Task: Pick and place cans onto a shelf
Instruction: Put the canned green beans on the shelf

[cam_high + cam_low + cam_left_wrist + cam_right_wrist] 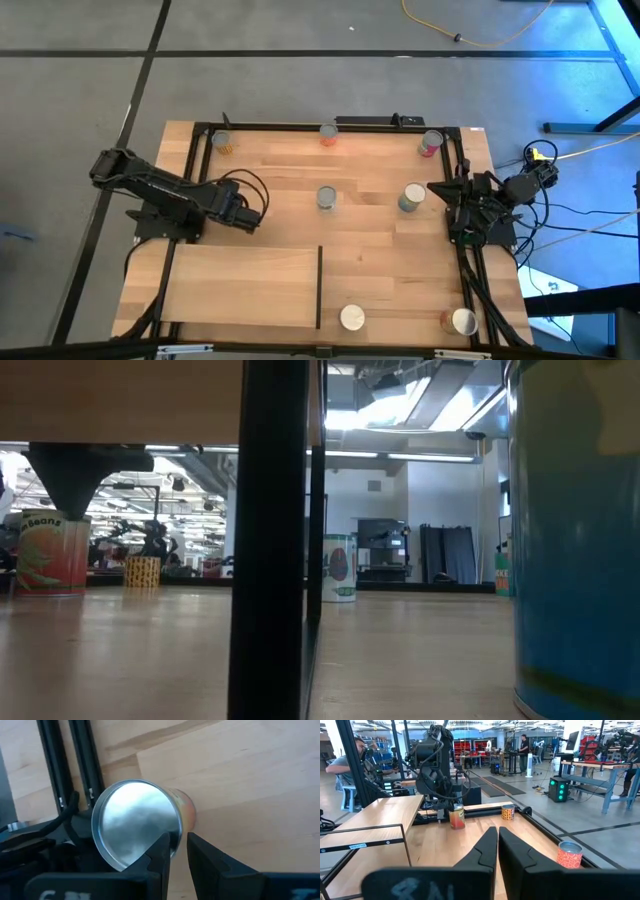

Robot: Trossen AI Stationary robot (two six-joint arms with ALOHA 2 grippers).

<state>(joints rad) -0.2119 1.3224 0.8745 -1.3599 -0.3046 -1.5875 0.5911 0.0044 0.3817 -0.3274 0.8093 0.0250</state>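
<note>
Your left gripper (pixel 258 212) hangs over a can (pixel 135 822) near the table's left edge, fingers (pixel 162 851) nearly together at its rim but not clearly pinching it, while your right gripper (pixel 438 190) waits at the right edge, fingers pressed together, with the shelf (pixel 240 285) bare.

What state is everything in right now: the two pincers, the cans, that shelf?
Left pincer: slightly open, poised over an orange can, not gripping it.
Right pincer: shut, waiting at the right side.
Orange can: upright.
Other cans: upright, off the shelf.
Shelf: no can on it.
</note>
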